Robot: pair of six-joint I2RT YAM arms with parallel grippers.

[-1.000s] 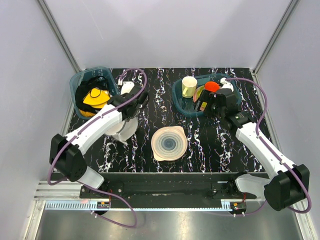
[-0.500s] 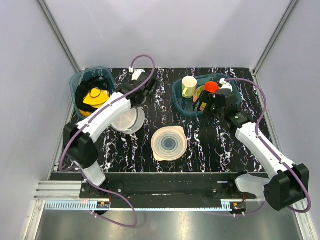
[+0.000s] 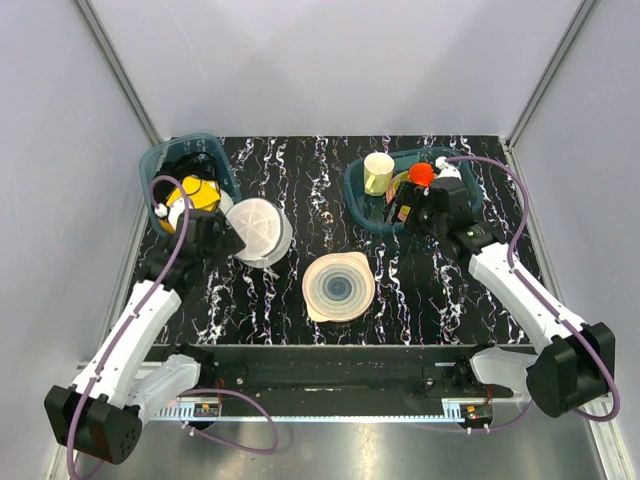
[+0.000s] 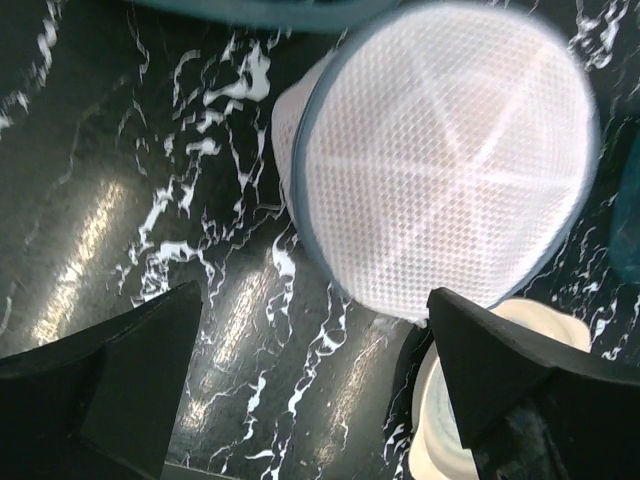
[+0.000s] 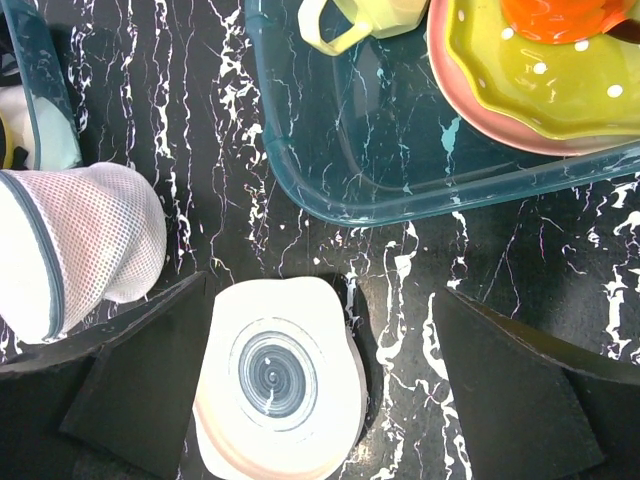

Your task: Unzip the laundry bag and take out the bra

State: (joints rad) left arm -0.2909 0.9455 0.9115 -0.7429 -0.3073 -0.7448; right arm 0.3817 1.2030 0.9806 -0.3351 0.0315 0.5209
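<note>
Ringed plate (image 3: 339,287) at centre, laundry bag (image 3: 258,230) at its 10 o'clock, far-left bin (image 3: 155,160) holds yellow garment (image 3: 195,193), far-right bin (image 3: 355,200) holds cup (image 3: 378,172) and dishes (image 5: 530,90), left tool (image 3: 224,236) wide, empty, at bag's 9 o'clock, right tool (image 3: 405,210) wide over right bin's near rim

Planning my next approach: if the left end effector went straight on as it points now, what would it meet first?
The left end effector would likely meet the laundry bag first. The bag sits right ahead of it, though depth is unclear.
</note>
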